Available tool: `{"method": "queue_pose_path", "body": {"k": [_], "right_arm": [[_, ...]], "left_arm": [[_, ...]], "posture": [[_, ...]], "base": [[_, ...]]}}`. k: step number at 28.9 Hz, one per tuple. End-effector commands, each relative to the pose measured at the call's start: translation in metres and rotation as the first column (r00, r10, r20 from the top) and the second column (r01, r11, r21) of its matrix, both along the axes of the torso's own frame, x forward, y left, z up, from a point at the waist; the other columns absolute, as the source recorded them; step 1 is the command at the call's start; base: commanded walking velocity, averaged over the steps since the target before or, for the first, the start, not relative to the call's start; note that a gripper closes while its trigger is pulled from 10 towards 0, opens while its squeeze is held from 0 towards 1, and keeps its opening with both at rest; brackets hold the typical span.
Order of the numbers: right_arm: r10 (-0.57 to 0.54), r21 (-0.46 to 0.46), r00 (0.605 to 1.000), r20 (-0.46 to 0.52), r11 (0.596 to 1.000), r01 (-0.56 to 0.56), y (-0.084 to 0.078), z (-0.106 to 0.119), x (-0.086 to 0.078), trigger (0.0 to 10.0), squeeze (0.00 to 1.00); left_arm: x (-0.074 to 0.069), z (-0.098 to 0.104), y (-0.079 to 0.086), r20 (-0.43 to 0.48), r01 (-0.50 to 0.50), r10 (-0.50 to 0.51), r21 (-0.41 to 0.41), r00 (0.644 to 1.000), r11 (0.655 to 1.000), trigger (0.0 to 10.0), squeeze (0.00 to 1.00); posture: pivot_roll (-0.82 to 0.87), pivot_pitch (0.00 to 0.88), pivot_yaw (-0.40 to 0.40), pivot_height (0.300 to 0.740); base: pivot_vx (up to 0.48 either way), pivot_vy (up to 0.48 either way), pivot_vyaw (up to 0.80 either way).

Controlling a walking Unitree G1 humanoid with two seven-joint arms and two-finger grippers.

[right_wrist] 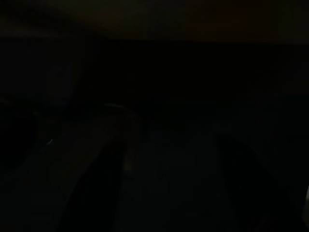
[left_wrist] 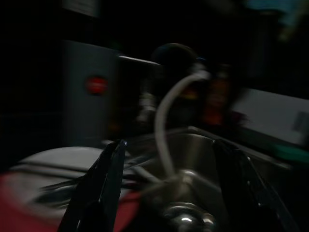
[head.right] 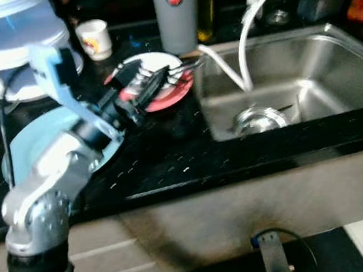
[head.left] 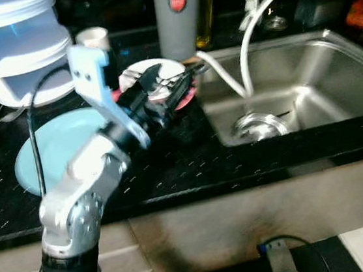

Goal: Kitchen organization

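Reaching our left end effector (head.left: 185, 83), fingers spread and grasping nothing, over the red-rimmed plate (head.right: 159, 79) sitting on the black bench (head.left: 191, 164) beside the sink (head.left: 330, 60), we are pointing the hand out past it.

The two head views look forward and down from close above the black speckled countertop (head.left: 192, 167), sharing the stainless steel sink (head.right: 307, 89) at two o'clock. The left wrist view faces that sink low and near; the right wrist view is dark.
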State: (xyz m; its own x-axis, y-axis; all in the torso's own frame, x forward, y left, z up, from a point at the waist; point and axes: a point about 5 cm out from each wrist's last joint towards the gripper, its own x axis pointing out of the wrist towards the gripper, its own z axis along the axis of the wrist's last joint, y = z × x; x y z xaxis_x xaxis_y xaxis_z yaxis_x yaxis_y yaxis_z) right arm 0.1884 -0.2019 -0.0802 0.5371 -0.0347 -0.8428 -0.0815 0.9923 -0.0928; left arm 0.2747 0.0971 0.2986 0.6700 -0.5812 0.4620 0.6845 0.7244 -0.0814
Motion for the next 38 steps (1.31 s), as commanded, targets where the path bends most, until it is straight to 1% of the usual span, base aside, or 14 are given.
{"method": "queue_pose_path", "body": {"k": [1, 9, 14, 20, 21, 23, 26, 28, 29, 33, 34, 36, 37, 38], "right_arm": [[0.008, -0.001, 1.0, -0.011, 1.0, -0.008, 0.0, -0.001, -0.002, 10.0, 0.0], [0.006, 0.009, 1.0, -0.014, 1.0, -0.006, 0.001, -0.001, -0.003, 10.0, 0.0], [0.002, 0.01, 1.0, -0.016, 1.0, -0.002, 0.0, -0.001, -0.003, 10.0, 0.0], [0.009, 0.004, 1.0, -0.027, 1.0, -0.009, -0.001, -0.002, -0.003, 10.0, 0.0], [0.009, 0.004, 1.0, -0.027, 1.0, -0.009, -0.001, -0.002, -0.003, 10.0, 0.0], [0.016, 0.001, 0.999, -0.032, 1.0, -0.016, -0.001, -0.002, -0.004, 10.0, 0.0], [0.018, 0.0, 0.999, -0.034, 1.0, -0.018, -0.001, -0.002, -0.004, 10.0, 0.0], [0.021, -0.003, 0.999, -0.036, 1.0, -0.021, -0.001, -0.002, -0.003, 10.0, 0.0], [0.025, -0.004, 0.999, -0.038, 1.0, -0.025, -0.001, -0.002, -0.003, 10.0, 0.0], [0.029, -0.004, 0.999, -0.041, 1.0, -0.029, -0.001, -0.001, -0.003, 10.0, 0.0], [0.029, -0.005, 0.999, -0.041, 1.0, -0.029, -0.001, -0.001, -0.003, 10.0, 0.0], [0.03, -0.007, 0.999, -0.044, 1.0, -0.031, -0.002, -0.001, -0.003, 10.0, 0.0], [0.03, -0.007, 0.999, -0.044, 1.0, -0.031, -0.002, -0.001, -0.003, 10.0, 0.0], [0.031, -0.008, 0.999, -0.045, 0.999, -0.031, -0.002, -0.001, -0.003, 10.0, 0.0]], "left_arm": [[-0.001, -0.002, 0.001, -0.01, -0.003, 0.003, 0.009, 1.0, 1.0, 10.0, 0.0], [-0.002, -0.003, 0.002, -0.026, -0.005, 0.005, -0.002, 1.0, 1.0, 10.0, 0.0], [-0.002, -0.001, 0.007, -0.047, -0.013, 0.01, -0.054, 0.999, 0.998, 10.0, 0.0], [-0.002, -0.002, 0.028, -0.141, -0.099, 0.064, -0.259, 0.988, 0.961, 10.0, 0.0], [-0.002, -0.002, 0.028, -0.141, -0.099, 0.064, -0.259, 0.988, 0.961, 10.0, 0.0], [0.0, -0.009, 0.04, -0.214, -0.176, 0.103, -0.355, 0.971, 0.918, 10.0, 0.0], [0.001, -0.012, 0.046, -0.246, -0.218, 0.13, -0.376, 0.961, 0.9, 10.0, 0.0], [0.002, -0.017, 0.055, -0.279, -0.278, 0.177, -0.38, 0.944, 0.882, 10.0, 0.0], [0.002, -0.021, 0.064, -0.317, -0.343, 0.228, -0.377, 0.921, 0.86, 10.0, 0.0], [0.004, -0.028, 0.075, -0.376, -0.421, 0.281, -0.373, 0.883, 0.827, 10.0, 0.0], [0.005, -0.031, 0.079, -0.393, -0.449, 0.302, -0.365, 0.868, 0.816, 10.0, 0.0], [0.008, -0.041, 0.089, -0.444, -0.533, 0.373, -0.321, 0.815, 0.783, 10.0, 0.0], [0.008, -0.041, 0.089, -0.444, -0.533, 0.373, -0.321, 0.815, 0.783, 10.0, 0.0], [0.008, -0.044, 0.092, -0.462, -0.559, 0.394, -0.306, 0.795, 0.771, 10.0, 0.0]], "posture": [[0.08, 0.086, 0.017, 0.74], [0.08, 0.091, 0.018, 0.74], [0.09, 0.091, 0.018, 0.74], [0.1, 0.092, 0.014, 0.74], [0.1, 0.092, 0.014, 0.74], [0.1, 0.094, 0.01, 0.74], [0.1, 0.094, 0.01, 0.74], [0.1, 0.096, 0.009, 0.74], [0.1, 0.094, 0.007, 0.74], [0.1, 0.097, 0.005, 0.74], [0.1, 0.097, 0.005, 0.74], [0.1, 0.097, 0.005, 0.74], [0.1, 0.097, 0.005, 0.74], [0.1, 0.099, 0.005, 0.74]], "base": [[0.0, 0.0, 0.79], [0.0, 0.0, 0.79], [0.0, 0.0, 0.21], [0.0, 0.0, 0.0], [0.0, 0.0, 0.0], [0.0, 0.0, 0.0], [0.0, 0.0, 0.0], [0.0, 0.0, 0.0], [0.0, 0.0, 0.0], [0.0, 0.0, 0.0], [0.0, 0.0, 0.0], [0.0, 0.0, 0.0], [0.0, 0.0, 0.0], [0.0, 0.0, 0.0]]}}
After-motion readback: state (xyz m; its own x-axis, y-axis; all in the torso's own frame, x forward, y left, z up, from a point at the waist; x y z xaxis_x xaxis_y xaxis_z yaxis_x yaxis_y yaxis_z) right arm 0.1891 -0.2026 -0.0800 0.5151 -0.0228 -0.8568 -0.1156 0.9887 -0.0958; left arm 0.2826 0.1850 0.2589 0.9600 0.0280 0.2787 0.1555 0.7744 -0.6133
